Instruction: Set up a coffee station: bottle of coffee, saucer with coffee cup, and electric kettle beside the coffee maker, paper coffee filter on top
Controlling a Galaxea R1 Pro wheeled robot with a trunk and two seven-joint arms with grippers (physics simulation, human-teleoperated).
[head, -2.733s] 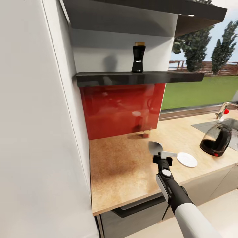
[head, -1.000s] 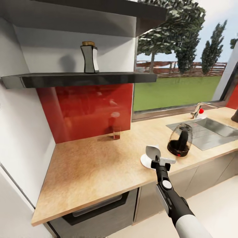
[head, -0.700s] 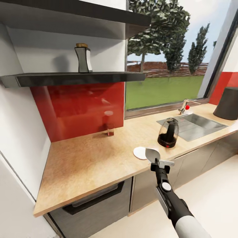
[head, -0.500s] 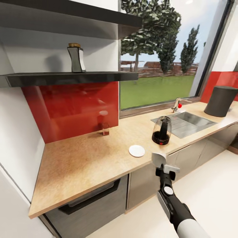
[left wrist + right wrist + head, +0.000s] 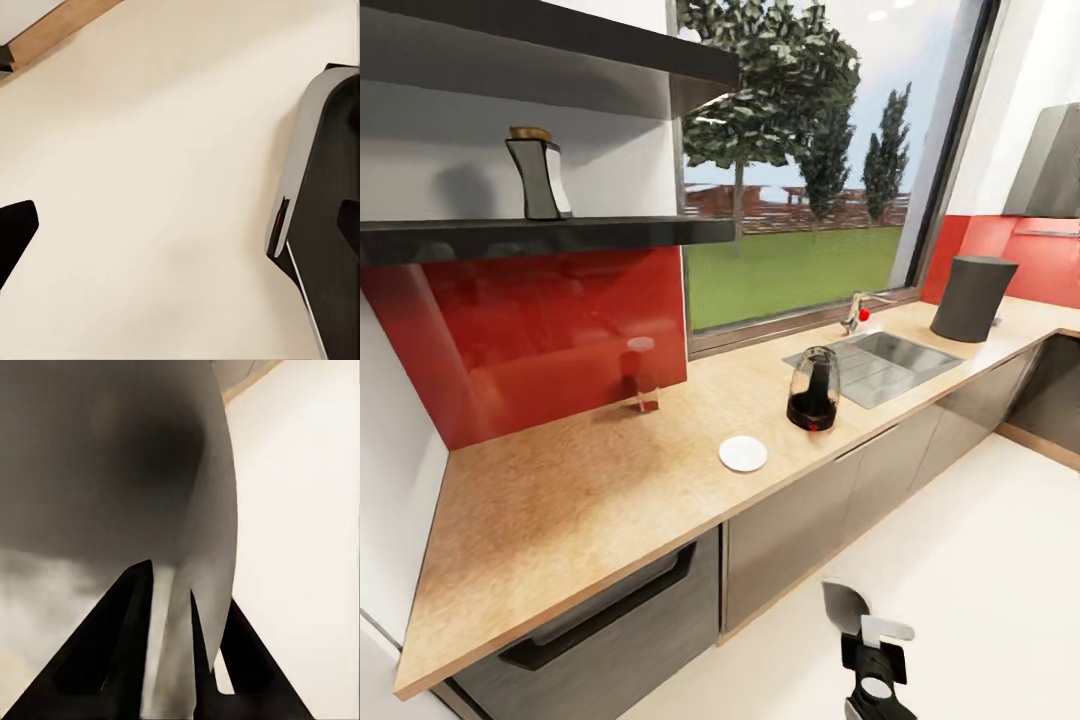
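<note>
Carrying: the paper coffee filter (image 5: 844, 604), pinched at its base by my right gripper (image 5: 868, 632), the fingers closed tight on the thin paper.
Changed: the whole view has swung along the kitchen countertop (image 5: 580, 490); my right gripper, over the worktop's front edge a moment ago, now hangs over the floor.
Still seen: the coffee maker (image 5: 972, 298), at the worktop's far right end beyond the sink (image 5: 880, 362).
Meaning: I judge this as travel towards the machine, filter not yet placed.
Waiting: the saucer (image 5: 743, 453) near the front edge, the electric kettle (image 5: 814, 390) beside the sink, the bottle of coffee (image 5: 538, 178) on the shelf.
Left fingers (image 5: 13, 231): a dark tip at each side of the view; they are wide open.
</note>
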